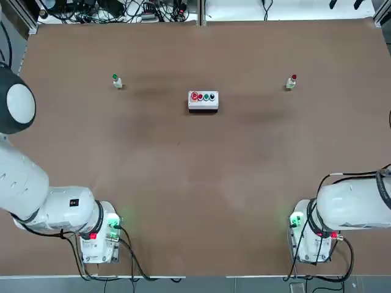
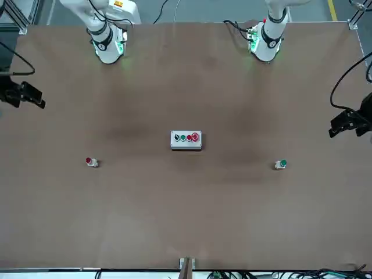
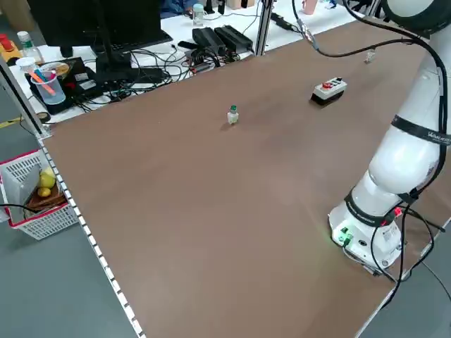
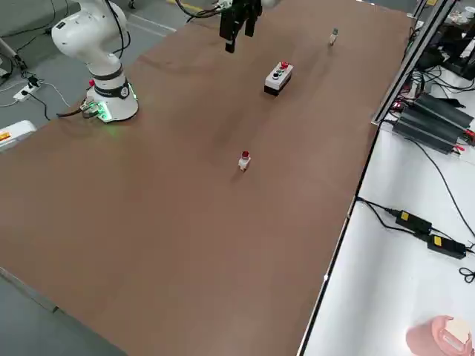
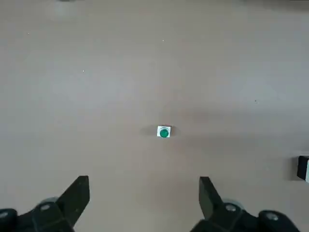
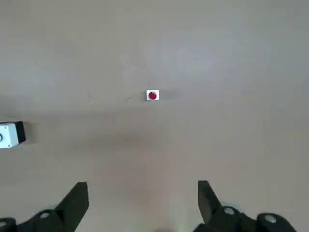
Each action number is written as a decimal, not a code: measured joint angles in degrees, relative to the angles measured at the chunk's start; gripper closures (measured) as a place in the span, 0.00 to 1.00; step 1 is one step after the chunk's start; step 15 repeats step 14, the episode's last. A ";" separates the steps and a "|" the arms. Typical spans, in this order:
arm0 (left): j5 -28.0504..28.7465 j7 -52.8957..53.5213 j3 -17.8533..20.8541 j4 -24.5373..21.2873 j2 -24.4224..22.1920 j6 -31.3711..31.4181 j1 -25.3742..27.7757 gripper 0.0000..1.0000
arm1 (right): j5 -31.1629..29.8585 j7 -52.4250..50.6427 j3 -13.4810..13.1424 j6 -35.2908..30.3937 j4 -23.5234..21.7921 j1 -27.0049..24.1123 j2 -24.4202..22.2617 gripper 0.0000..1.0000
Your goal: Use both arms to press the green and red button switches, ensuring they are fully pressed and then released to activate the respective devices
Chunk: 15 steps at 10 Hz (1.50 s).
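The green button switch [image 1: 116,80] stands at the table's far left, and the red button switch [image 1: 292,82] at the far right. Both are tiny whitish stubs with coloured caps. My left gripper [image 5: 143,193] hangs open high above the table, with the green cap [image 5: 163,132] showing well below and a little beyond its fingers. My right gripper [image 6: 143,195] is open too and high up, the red cap [image 6: 152,95] far below and ahead of it. In the front view both grippers [image 2: 349,122] [image 2: 26,96] sit near the table's side edges. Neither touches anything.
A white box [image 1: 203,99] with a row of red and green buttons sits between the two switches. The arm bases [image 1: 98,235] [image 1: 311,235] stand at the near edge. Cables and power bricks [image 3: 218,36] lie beyond the far edge; a basket [image 3: 39,193] stands off the left side.
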 joint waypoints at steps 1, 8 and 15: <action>0.00 0.00 -0.05 0.00 0.00 0.00 -0.02 0.00 | 0.00 0.24 0.09 -0.26 -0.10 0.35 -0.46 0.00; 0.00 0.74 -0.03 0.00 0.00 0.00 0.15 0.00 | 0.00 0.33 -0.35 3.71 -3.59 0.34 -0.54 0.00; 0.00 0.84 -0.02 0.00 0.00 0.00 0.15 0.00 | 0.00 0.34 -0.34 5.13 -4.87 0.39 -0.56 0.00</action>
